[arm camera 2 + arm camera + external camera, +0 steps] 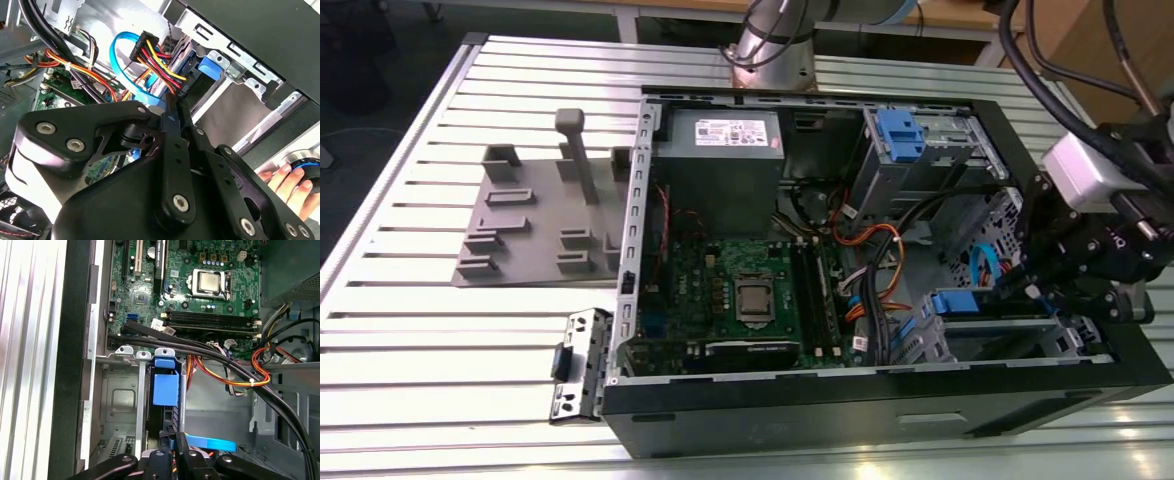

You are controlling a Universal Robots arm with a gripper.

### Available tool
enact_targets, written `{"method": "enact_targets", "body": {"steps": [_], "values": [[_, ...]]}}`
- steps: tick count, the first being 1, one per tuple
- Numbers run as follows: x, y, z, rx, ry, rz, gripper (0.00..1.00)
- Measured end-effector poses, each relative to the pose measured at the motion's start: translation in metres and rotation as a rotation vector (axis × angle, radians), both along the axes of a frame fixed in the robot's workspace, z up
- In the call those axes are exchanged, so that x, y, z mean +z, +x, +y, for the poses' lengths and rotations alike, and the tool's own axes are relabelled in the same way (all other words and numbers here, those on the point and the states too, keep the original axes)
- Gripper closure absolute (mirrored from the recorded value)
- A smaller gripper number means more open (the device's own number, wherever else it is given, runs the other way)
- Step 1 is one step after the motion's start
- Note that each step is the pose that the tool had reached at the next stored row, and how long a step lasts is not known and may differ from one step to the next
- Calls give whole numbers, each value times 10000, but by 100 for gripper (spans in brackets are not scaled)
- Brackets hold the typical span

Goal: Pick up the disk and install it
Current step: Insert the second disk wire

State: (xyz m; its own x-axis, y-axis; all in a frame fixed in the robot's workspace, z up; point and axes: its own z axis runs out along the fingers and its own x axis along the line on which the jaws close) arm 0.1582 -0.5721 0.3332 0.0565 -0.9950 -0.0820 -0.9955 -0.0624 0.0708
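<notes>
Gripper at the drive bay, fingers together on the disk's edge.

Exterior view: gripper (1067, 290) sits at the right of the frame over the open PC case (881, 400), at the lower-right bay. The disk (165, 390), in its blue carrier, stands upright in the metal bay slot in the first wrist view, lower centre of frame; fingers (175, 442) pinch its near edge. Second wrist view: a person's hand (290, 182) rests at lower right, beside a round blue knob (310, 167). Motherboard (747, 290) lies centre frame.
</notes>
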Motion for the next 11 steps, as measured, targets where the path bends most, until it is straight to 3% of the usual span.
{"method": "enact_targets", "body": {"steps": [11], "values": [[-47, 0, -3, -1, -2, 0, 84]]}}
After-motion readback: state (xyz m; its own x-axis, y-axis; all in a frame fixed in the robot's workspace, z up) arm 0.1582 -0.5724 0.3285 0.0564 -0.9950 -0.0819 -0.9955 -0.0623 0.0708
